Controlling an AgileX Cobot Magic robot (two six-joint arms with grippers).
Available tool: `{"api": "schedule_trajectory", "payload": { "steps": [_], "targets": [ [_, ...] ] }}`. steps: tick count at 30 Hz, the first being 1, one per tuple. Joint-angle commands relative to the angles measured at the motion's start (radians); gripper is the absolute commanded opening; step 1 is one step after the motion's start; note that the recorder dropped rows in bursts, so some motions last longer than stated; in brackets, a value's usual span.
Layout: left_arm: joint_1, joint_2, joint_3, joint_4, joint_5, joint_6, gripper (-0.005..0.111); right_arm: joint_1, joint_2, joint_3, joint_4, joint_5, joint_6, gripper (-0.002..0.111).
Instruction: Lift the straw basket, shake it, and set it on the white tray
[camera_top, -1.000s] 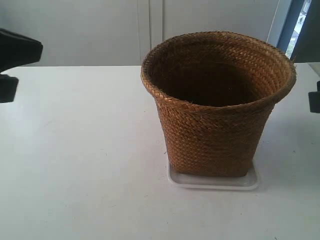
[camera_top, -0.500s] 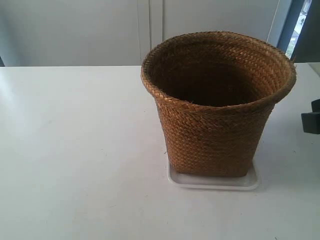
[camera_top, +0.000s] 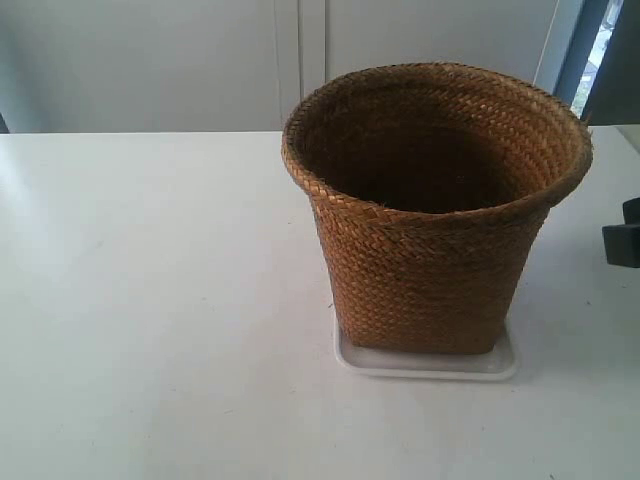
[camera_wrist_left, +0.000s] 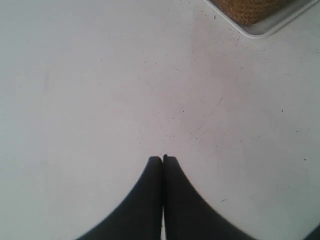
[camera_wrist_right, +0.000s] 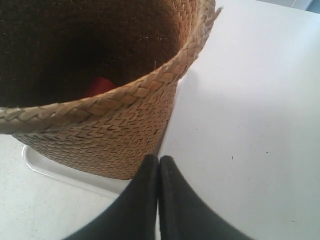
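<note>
Basket (camera_top: 430, 220) stands upright on the tray (camera_top: 425, 365), base set inside the tray's low rim. The tray shows only as a thin white strip round the basket's foot. Both sit on the tabletop (camera_top: 150, 300). Basket mouth is open and wider than its base, w/ braided rim.

Right wrist view: a red thing (camera_wrist_right: 97, 86) lies low inside the basket, too dark to tell what it is.

Left pincer (camera_wrist_left: 162, 158): fingers pressed tight together, nothing btw them, over bare tabletop, well apart from the basket. Only a corner of basket + tray shows at that view's edge.

Right pincer (camera_wrist_right: 158, 159): also fully closed, holding nothing, close by the basket's outer wall, outside it. Can't tell whether it touches the wall.

Exterior view: dark arm part (camera_top: 623, 240) beside the basket, at the view's right edge, apart from it.
</note>
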Motion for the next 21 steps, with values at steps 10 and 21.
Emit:
{"api": "schedule_trajectory", "payload": {
  "steps": [10,21],
  "targets": [
    [-0.007,-0.008,0.005,0.000,0.014,-0.011,0.000,-0.004,-0.007,0.003,0.004,-0.008,0.005,0.000],
    [0.242,-0.127,0.157,0.017,-0.156,0.002,0.000,-0.004,-0.007,0.003,0.004,-0.008,0.005,0.000]
  ]
}}
